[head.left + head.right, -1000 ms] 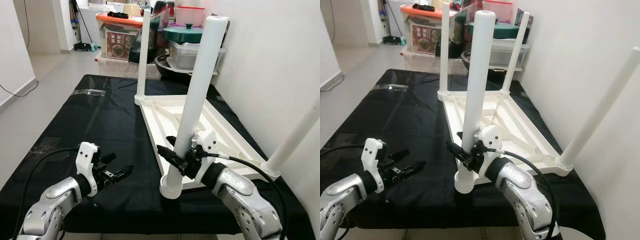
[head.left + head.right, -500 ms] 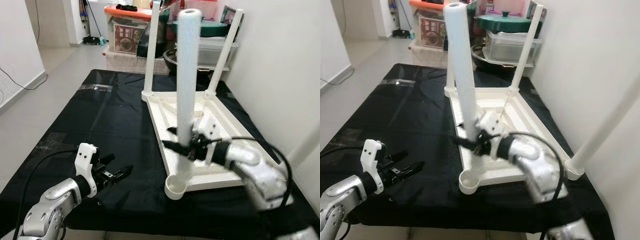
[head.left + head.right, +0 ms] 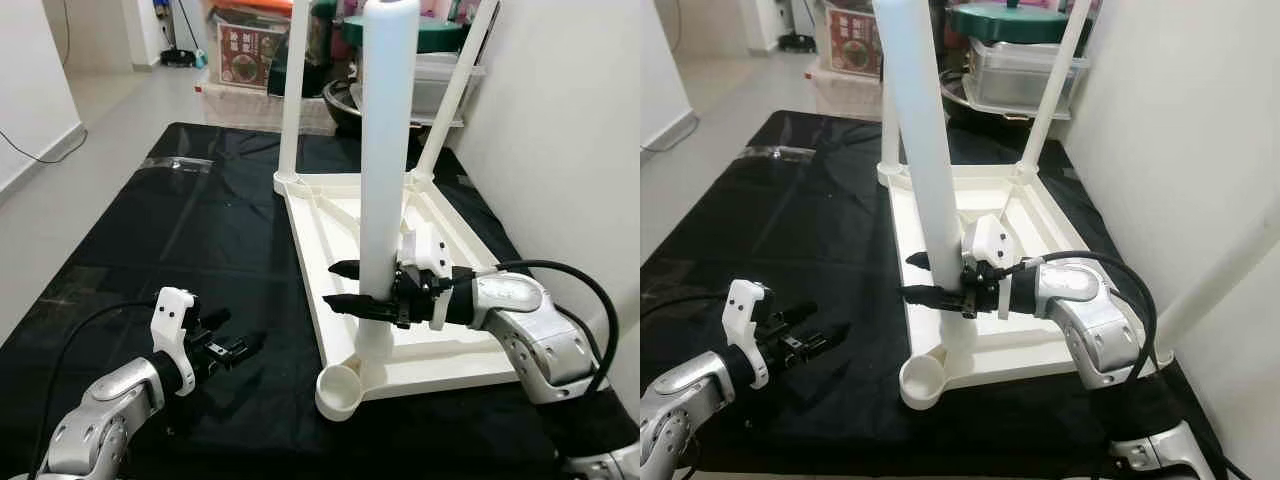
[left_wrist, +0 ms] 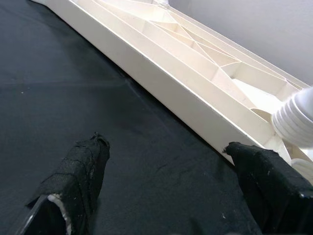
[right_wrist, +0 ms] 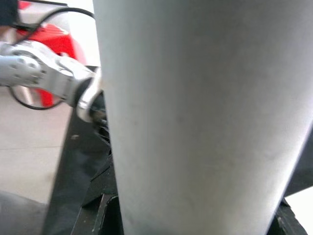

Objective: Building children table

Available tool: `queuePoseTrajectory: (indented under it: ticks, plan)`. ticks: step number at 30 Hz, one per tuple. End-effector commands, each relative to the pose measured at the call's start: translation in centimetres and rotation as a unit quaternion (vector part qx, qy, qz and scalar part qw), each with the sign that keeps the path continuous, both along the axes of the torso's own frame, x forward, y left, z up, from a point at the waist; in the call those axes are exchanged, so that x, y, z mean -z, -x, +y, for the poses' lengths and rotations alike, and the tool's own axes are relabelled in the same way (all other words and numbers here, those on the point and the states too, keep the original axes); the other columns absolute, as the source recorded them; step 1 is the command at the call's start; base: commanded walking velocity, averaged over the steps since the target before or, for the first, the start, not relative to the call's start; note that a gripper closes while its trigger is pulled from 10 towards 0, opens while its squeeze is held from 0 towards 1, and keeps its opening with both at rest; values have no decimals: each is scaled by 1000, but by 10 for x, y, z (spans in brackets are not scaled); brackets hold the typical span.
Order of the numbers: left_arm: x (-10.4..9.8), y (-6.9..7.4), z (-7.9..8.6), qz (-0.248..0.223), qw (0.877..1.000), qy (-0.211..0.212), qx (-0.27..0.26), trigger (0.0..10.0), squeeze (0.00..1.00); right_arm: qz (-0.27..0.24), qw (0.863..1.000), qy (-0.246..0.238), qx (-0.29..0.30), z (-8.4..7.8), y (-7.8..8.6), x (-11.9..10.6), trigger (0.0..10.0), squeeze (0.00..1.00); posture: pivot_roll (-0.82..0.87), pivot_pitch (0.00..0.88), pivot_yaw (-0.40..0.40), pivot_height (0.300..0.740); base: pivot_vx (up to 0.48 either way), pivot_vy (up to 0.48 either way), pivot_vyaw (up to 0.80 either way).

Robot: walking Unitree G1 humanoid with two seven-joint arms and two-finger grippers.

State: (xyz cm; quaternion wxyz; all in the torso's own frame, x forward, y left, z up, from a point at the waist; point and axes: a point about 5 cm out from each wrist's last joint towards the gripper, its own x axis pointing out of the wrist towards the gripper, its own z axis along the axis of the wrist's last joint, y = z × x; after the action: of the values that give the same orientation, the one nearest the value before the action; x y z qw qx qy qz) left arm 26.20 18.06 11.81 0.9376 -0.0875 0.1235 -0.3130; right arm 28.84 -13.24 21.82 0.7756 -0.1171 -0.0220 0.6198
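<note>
While our right gripper (image 3: 350,287) clamps its fingers round the white leg (image 3: 388,150) above the upturned tabletop (image 3: 440,345), we judge seating it in the empty corner socket (image 3: 340,390) comes next (left gripper (image 3: 245,347) idle, fingers apart).

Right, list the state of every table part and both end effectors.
Tabletop: upside down on the black cloth.
Held leg: upright, lifted out of its socket.
Near corner socket: empty.
Two far legs: fitted, standing up.
Right end effector: shut on the held leg.
Left end effector: open, holding nothing, low over the cloth.
</note>
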Motion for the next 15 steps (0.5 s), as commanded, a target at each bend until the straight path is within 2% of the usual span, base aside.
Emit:
queuePoseTrajectory:
  ticks: [1, 10, 13, 15]
  plan:
    - [0, 2, -1, 1, 1000, 4, 3, 10000, 0, 31, 999, 8, -20, 4, 6, 11, 0, 0, 109, 0, -113, 740, 0, 0, 0]
    - [1, 0, -2, 1, 1000, 5, 4, 10000, 0, 16, 999, -6, -50, 11, 17, 1, 0, 0, 108, 0, -112, 740, 0, 0, 0]
    - [1, 0, -3, 2, 1000, 6, 5, 10000, 0, 10, 998, -8, -54, 14, 19, 0, 0, 0, 108, 0, -111, 740, 0, 0, 0]
    - [2, 0, -4, 2, 1000, 6, 5, 10000, 0, -1, 998, 4, -61, 20, 22, 7, 0, 0, 112, 0, -112, 740, 0, 0, 0]
